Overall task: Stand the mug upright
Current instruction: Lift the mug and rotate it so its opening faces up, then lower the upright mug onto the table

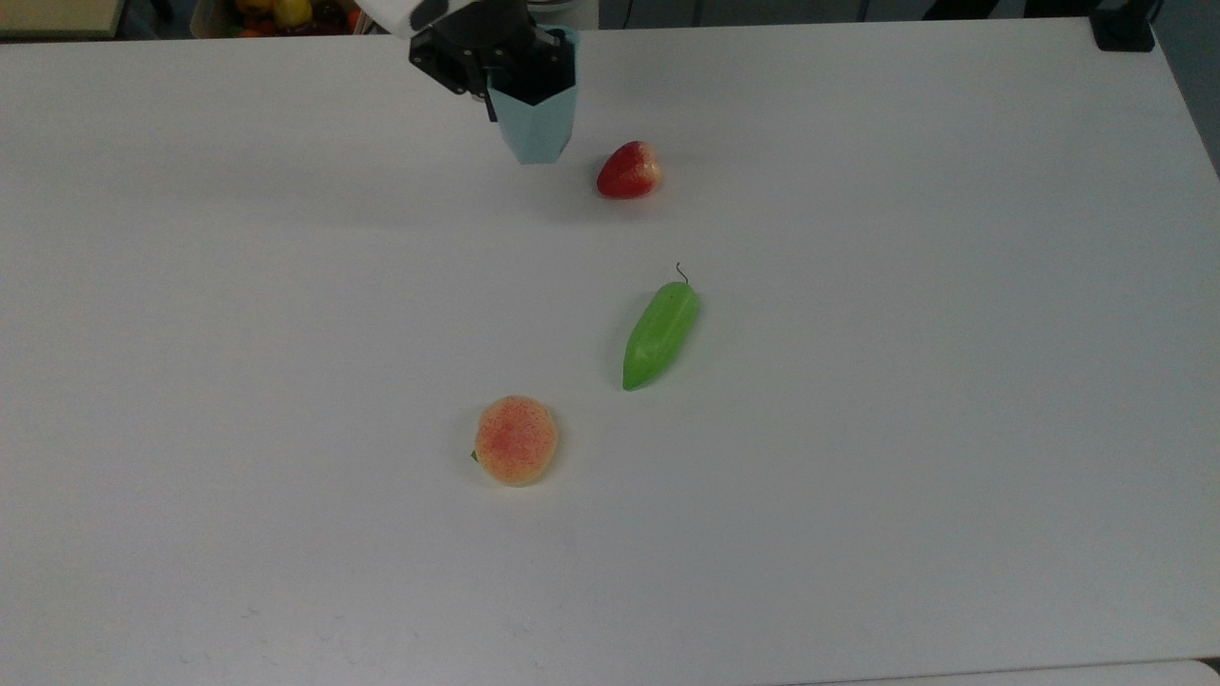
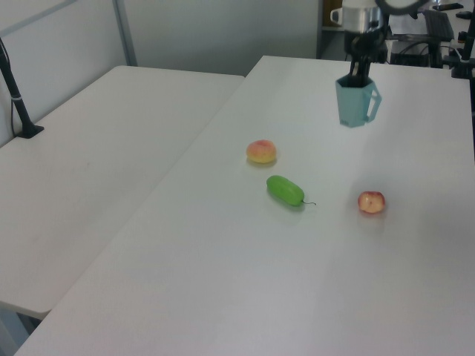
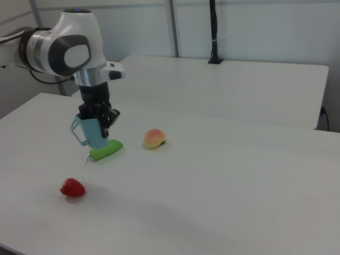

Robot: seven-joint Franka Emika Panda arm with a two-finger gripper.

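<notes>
While pinching the mug (image 1: pixel 537 129) by one thin wall only, with the gripper (image 1: pixel 519 81) closed on the rim and one finger inside, risks a swing or a slip, and so a tipped landing if released too high. Holds it upright, apparently off the white table (image 1: pixel 858 429), in the upper middle of the top view, near the red strawberry (image 1: pixel 629 170). Looks like matte, smooth plastic: pale teal, faceted, hexagonal mouth, narrower base, side handle.
</notes>
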